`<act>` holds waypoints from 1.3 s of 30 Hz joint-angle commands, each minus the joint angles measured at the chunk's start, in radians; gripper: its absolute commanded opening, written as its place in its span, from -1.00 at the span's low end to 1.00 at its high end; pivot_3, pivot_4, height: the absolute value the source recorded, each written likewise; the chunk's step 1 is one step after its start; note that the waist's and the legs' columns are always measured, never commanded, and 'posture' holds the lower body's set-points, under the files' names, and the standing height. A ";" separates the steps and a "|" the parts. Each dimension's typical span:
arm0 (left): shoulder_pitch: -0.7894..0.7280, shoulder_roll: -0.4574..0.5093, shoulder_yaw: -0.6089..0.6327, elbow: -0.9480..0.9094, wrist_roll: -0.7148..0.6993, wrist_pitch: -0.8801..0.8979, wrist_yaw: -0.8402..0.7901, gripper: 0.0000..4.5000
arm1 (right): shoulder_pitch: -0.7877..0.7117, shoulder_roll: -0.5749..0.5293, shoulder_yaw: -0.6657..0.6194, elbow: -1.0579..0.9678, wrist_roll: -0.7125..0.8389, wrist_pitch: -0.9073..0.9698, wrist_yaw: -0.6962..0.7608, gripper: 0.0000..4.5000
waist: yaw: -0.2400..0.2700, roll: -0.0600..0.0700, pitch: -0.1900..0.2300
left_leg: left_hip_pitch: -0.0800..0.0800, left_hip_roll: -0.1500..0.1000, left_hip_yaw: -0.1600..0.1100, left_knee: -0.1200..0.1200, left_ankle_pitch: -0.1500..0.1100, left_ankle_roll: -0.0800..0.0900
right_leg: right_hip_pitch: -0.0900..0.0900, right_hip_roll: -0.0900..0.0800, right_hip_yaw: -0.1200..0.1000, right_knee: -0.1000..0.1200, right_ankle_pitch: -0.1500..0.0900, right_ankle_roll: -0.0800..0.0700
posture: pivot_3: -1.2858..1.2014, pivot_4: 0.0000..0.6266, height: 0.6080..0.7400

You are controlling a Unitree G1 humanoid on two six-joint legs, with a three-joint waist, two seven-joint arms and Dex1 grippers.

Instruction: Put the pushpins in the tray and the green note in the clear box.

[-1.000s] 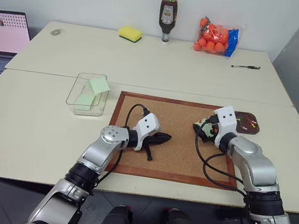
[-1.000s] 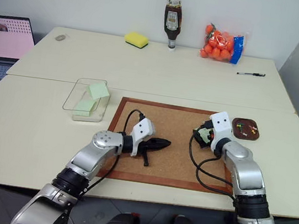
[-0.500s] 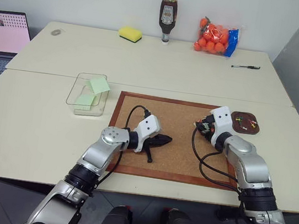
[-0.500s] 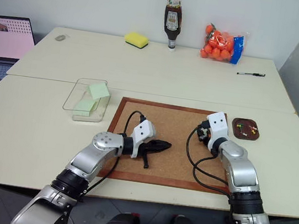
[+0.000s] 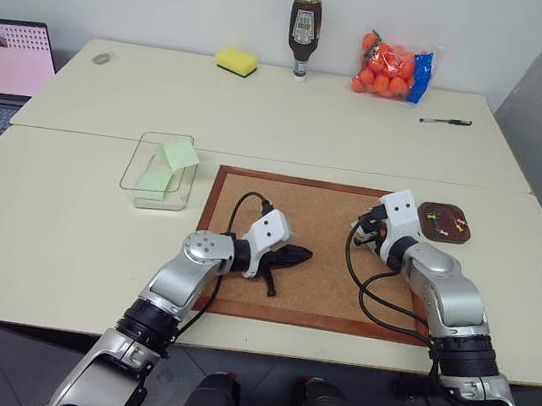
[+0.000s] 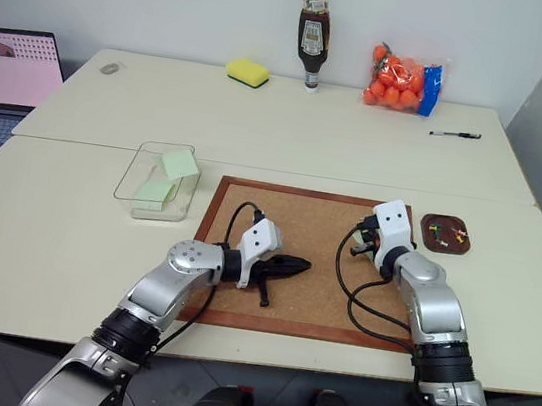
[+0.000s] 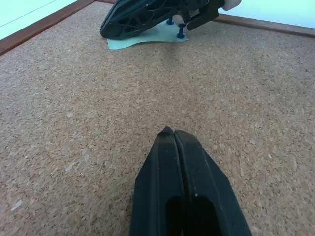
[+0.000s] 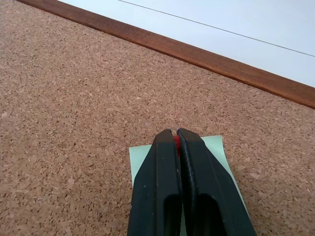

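On the cork board (image 5: 315, 250), the right gripper (image 8: 176, 135) sits with its fingers pressed together over a green note (image 8: 216, 147); the right wrist view shows a sliver of red pinched between the tips, apparently a pushpin head. The left wrist view adds blue pins (image 7: 181, 33) standing in that note beneath the right gripper. The left gripper (image 7: 170, 133) rests over bare cork, fingers together, nothing between them. From the head views: the tray (image 5: 445, 222) lies just beyond the board's right edge with coloured pushpins (image 5: 438, 217) inside; the clear box (image 5: 144, 175), left of the board, holds green notes (image 5: 179, 155).
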 commanded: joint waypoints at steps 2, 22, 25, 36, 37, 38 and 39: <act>0.025 0.004 -0.036 -0.006 0.017 0.010 -0.013 -1.00 | 0.008 -0.009 -0.039 -0.117 0.012 -0.012 -0.002 -0.97 | 0.000 0.000 0.000 | 0.000 0.000 0.000 0.000 0.000 0.000 | 0.000 0.000 0.000 0.000 0.000 0.000 | 0.03 -0.52 1.00; 0.030 0.005 -0.044 0.023 0.035 -0.013 0.000 -1.00 | 0.048 -0.040 -0.190 -0.274 0.035 0.018 -0.062 -0.97 | 0.001 0.000 0.000 | 0.001 0.000 0.000 0.000 0.000 0.000 | 0.001 0.000 0.000 0.000 0.000 0.000 | 0.03 -0.52 1.00; 0.031 0.003 -0.040 0.021 0.031 -0.014 0.003 -1.00 | 0.075 -0.089 -0.238 -0.273 0.018 0.017 -0.066 -0.97 | 0.001 0.001 -0.001 | 0.001 0.000 0.000 0.000 0.000 0.000 | 0.001 0.000 0.000 0.000 0.000 0.000 | 0.03 -0.52 1.00; 0.017 -0.005 -0.029 0.035 0.030 -0.025 0.004 -1.00 | 0.039 -0.155 -0.264 -0.050 -0.020 -0.035 -0.091 -0.97 | 0.001 0.001 -0.001 | 0.004 0.000 0.001 0.000 0.000 0.000 | 0.002 0.000 0.001 0.001 0.000 0.001 | 0.03 -0.52 1.00; 0.016 -0.006 -0.029 0.036 0.031 -0.025 0.006 -1.00 | 0.028 -0.155 -0.261 -0.021 -0.024 -0.045 -0.091 -0.97 | 0.001 0.001 -0.001 | 0.004 0.000 0.002 0.000 0.000 0.000 | 0.002 0.000 0.001 0.001 0.000 0.001 | 0.03 -0.52 1.00; 0.015 -0.007 -0.029 0.036 0.032 -0.026 0.007 -1.00 | 0.019 -0.155 -0.257 0.004 -0.029 -0.057 -0.092 -0.97 | 0.001 0.001 -0.001 | 0.003 0.000 0.002 0.000 0.000 0.000 | 0.002 0.000 0.001 0.000 0.000 0.001 | 0.03 -0.52 1.00; 0.016 -0.007 -0.029 0.035 0.033 -0.026 0.009 -1.00 | 0.009 -0.154 -0.257 0.031 -0.034 -0.069 -0.096 -0.97 | 0.001 0.001 -0.001 | 0.003 -0.001 0.002 0.000 0.000 0.000 | 0.002 0.001 0.002 0.000 0.000 0.001 | 0.03 -0.52 1.00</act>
